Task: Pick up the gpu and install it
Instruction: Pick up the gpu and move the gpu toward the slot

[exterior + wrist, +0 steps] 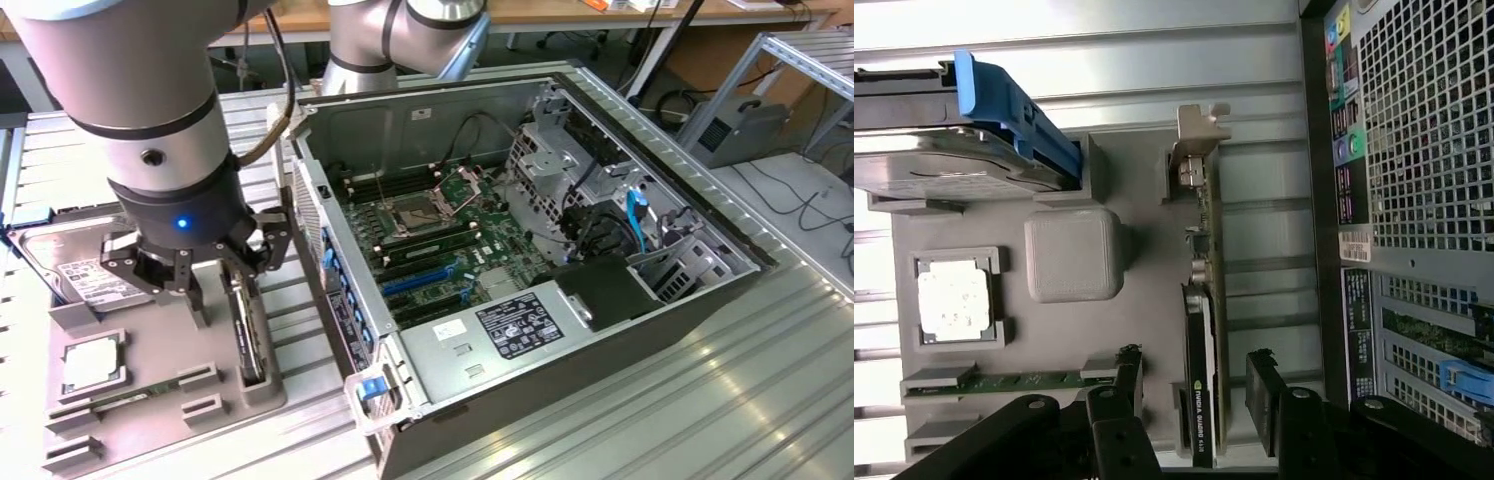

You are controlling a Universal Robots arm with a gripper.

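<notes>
The end effector (pixel 1194 412) hangs wide open and holds nothing. Its two fingers (pixel 1116 420) stand on either side of the gpu (pixel 1206 330), with a gap showing on each side. The gpu stands on its long edge in a slot of the grey tray (pixel 1144 250), directly under the end effector, and its silver bracket (pixel 1199 130) is at the end farthest from the fingers.

On the outer side of one finger, the end of the memory stick (pixel 1014 382) lies near in its own slot. Beyond it sit the processor (pixel 954 300), a grey block (pixel 1074 255) and the hard drive (pixel 944 170) with its blue carrier. On the outer side of the other finger, the open computer case (pixel 1414 200) stands close beside the tray on the ribbed worktop (pixel 667 400).
</notes>
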